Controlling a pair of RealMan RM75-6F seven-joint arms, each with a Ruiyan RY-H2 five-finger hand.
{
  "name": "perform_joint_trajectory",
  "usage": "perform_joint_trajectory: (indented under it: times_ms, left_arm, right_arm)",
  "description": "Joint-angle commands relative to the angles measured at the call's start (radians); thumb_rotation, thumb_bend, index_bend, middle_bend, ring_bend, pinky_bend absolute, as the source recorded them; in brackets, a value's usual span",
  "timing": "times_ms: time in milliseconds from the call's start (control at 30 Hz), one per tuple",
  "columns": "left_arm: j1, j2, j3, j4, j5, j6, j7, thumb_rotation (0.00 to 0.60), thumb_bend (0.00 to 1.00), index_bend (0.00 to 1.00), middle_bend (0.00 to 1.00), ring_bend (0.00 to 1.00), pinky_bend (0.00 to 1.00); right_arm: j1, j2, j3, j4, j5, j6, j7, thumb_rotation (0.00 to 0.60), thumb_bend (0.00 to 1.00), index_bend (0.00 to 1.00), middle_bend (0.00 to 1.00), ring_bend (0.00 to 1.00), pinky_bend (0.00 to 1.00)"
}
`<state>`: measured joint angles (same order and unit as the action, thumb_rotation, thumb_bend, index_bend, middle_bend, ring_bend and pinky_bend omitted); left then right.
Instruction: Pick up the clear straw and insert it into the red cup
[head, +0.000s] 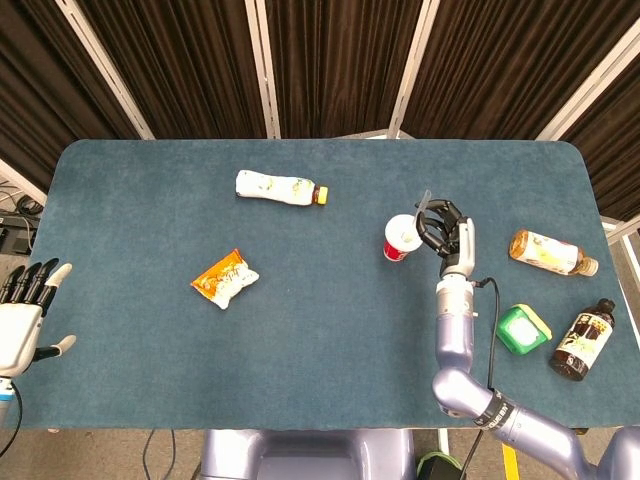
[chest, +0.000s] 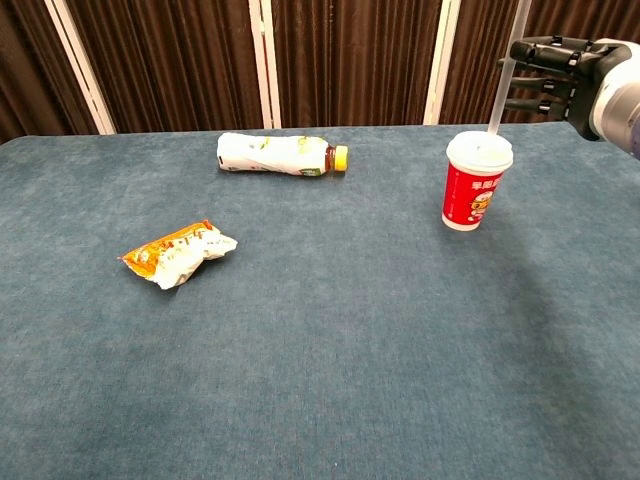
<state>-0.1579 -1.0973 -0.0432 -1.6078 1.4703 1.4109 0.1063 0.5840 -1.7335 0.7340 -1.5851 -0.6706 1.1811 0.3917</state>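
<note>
The clear straw (chest: 503, 70) is standing nearly upright, leaning slightly, with its lower end sitting at the white lid of the red cup (chest: 475, 183); its top is running out of the chest view. The right hand (chest: 556, 74) is holding the straw above the cup, its dark fingers (chest: 530, 77) curling around the straw's upper part. In the head view the same hand (head: 443, 228) is sitting just right of the cup (head: 400, 237), with the straw (head: 423, 204) showing as a thin pale line at its fingertips. The cup is standing upright on the blue surface (head: 330, 320), right of centre.

The left hand (head: 25, 310) is hanging off the surface's left edge, holding nothing, its fingers straight and close together and the thumb sticking out.

A white-labelled bottle with a yellow cap (chest: 282, 154) is lying on its side toward the far middle. An orange snack packet (chest: 178, 251) is lying left of centre. Right of the right hand, a bottle of amber drink (head: 551, 252) is lying down, with a green container (head: 524, 329) and a dark bottle (head: 583, 339) lying nearer the front right corner.
</note>
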Motion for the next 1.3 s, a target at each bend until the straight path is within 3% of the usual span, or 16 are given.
perform_joint_trajectory:
  times_ms: [33,200,433,933,1067,1233,1300]
  left_arm:
    - [0.000,0.000,0.000,0.000,0.000,0.000,0.000,0.600,0.08,0.00,0.00,0.00,0.00]
    - [0.000,0.000,0.000,0.000,0.000,0.000,0.000,0.600,0.08,0.00,0.00,0.00,0.00]
    - [0.000,0.000,0.000,0.000,0.000,0.000,0.000,0.600,0.08,0.00,0.00,0.00,0.00]
    - [0.000,0.000,0.000,-0.001,-0.001,0.000,-0.001,0.600,0.08,0.00,0.00,0.00,0.00]
    - [0.000,0.000,0.000,-0.001,0.000,0.000,-0.002,0.600,0.08,0.00,0.00,0.00,0.00]
    - [0.000,0.000,0.000,-0.002,-0.001,0.000,0.001,0.600,0.08,0.00,0.00,0.00,0.00]
    - [0.001,0.000,0.000,-0.003,-0.001,0.001,0.003,0.600,0.08,0.00,0.00,0.00,0.00]
  right_arm:
    - [-0.001,-0.001,0.000,0.002,0.003,0.000,0.001,0.600,0.42,0.56,0.41,0.24,0.33]
    - [-0.007,-0.001,-0.011,0.008,0.004,-0.011,0.005,0.600,0.41,0.55,0.36,0.19,0.27]
    - [-0.023,0.006,-0.043,0.014,-0.012,-0.043,0.017,0.600,0.40,0.40,0.24,0.09,0.12]
    - [-0.060,0.038,-0.074,-0.019,-0.073,-0.040,0.028,0.600,0.35,0.28,0.16,0.02,0.00]
    - [-0.099,0.098,-0.100,-0.054,-0.127,0.007,-0.021,0.600,0.20,0.28,0.15,0.02,0.00]
    - [-0.166,0.212,-0.164,-0.097,-0.205,0.073,-0.138,0.600,0.15,0.27,0.15,0.02,0.00]
    - [-0.197,0.276,-0.221,-0.098,-0.271,0.096,-0.215,0.600,0.14,0.26,0.13,0.01,0.00]
